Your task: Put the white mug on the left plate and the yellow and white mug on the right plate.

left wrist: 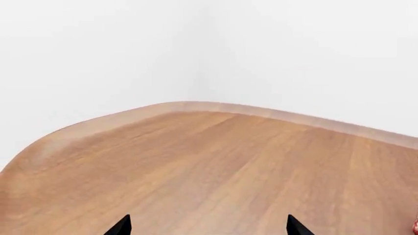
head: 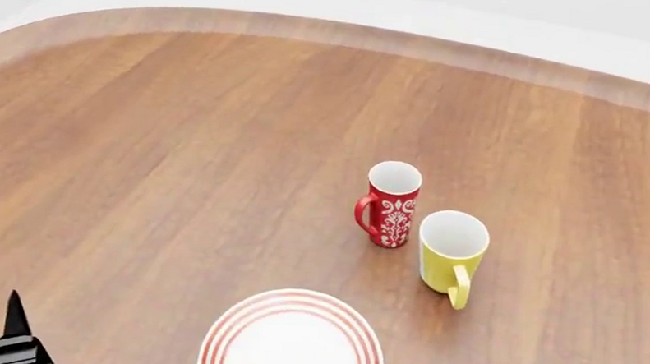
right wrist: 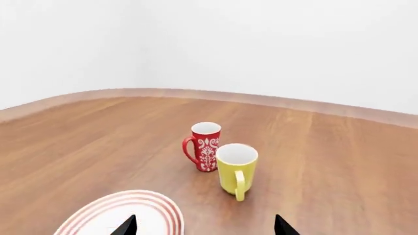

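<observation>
Nearest the head camera, one ringed plate [head: 292,335] lies at the table's [head: 140,141] near edge, bare, and which of the two plates it is cannot be told. Beyond it, toward the middle, the yellow mug [head: 452,255] stands upright, handle toward the near edge, just beside a red mug [head: 391,203]; the white mug is out of view. Both the left gripper [left wrist: 207,226] and the right gripper [right wrist: 205,226] show fingertips spread wide with nothing between them.
</observation>
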You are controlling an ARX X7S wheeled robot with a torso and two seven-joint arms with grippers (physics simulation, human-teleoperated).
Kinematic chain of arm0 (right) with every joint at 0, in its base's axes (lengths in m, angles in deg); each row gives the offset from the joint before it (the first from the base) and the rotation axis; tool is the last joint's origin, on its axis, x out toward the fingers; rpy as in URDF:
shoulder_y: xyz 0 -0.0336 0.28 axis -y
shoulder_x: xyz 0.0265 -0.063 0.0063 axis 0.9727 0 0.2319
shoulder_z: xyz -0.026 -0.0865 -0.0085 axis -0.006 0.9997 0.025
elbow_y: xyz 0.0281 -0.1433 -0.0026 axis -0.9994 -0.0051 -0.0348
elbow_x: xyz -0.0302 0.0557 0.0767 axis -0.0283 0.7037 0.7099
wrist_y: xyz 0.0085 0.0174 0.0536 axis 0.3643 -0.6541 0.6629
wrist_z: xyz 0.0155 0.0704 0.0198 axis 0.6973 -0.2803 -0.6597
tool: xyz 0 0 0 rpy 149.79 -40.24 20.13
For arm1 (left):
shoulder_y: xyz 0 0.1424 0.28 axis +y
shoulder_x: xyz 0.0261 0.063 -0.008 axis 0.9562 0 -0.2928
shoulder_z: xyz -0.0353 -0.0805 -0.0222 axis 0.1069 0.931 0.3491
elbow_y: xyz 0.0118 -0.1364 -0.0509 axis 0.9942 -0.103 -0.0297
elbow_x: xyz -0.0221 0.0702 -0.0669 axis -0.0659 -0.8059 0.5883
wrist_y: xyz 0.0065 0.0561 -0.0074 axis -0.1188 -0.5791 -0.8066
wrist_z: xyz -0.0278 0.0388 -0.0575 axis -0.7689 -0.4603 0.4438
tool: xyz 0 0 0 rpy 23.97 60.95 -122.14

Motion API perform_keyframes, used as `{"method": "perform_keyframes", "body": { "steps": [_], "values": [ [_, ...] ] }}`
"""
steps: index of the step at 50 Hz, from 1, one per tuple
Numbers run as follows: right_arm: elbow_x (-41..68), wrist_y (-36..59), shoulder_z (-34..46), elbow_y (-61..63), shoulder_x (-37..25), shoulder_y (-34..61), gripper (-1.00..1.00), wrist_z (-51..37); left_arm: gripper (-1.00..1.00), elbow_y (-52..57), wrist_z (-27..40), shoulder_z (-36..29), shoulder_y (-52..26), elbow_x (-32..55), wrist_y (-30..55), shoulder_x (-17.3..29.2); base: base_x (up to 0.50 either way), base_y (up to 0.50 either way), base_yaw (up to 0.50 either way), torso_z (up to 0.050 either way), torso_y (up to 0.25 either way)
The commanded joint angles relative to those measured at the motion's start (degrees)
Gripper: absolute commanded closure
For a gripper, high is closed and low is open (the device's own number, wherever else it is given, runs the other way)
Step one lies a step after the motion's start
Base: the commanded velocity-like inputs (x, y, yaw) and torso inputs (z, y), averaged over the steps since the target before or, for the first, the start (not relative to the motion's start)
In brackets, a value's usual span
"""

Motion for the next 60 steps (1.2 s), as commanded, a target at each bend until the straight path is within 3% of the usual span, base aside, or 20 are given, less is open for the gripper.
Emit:
{"method": "perform_keyframes", "body": {
  "steps": [1, 33, 44, 60],
  "values": [
    [0.84, 3.82, -2.04, 9.99, -6.80, -6.37, -1.00, 4.05, -1.00, 1.75, -2.36, 1.98, 1.33, 1.11, 0.03, -0.17, 0.00, 0.00, 0.00, 0.000, 0.000],
    [-4.05, 3.35, 1.44, 14.36, -14.88, -12.62, -1.00, 11.68, -1.00, 4.46, 0.13, 2.52, 2.21, 2.48, 1.67, 0.58, 0.00, 0.00, 0.00, 0.000, 0.000],
    [-1.96, 8.27, 5.11, 11.06, -14.49, -5.15, -1.00, 13.39, -1.00, 4.62, 0.68, 2.60, 2.27, 2.72, 1.42, 0.72, 0.00, 0.00, 0.00, 0.000, 0.000],
    [1.07, 19.74, 12.35, 3.06, -10.86, 12.94, -1.00, 17.15, -1.00, 4.34, 1.56, 2.53, 1.90, 3.56, 1.79, 0.58, 0.00, 0.00, 0.00, 0.000, 0.000]
  ]
}}
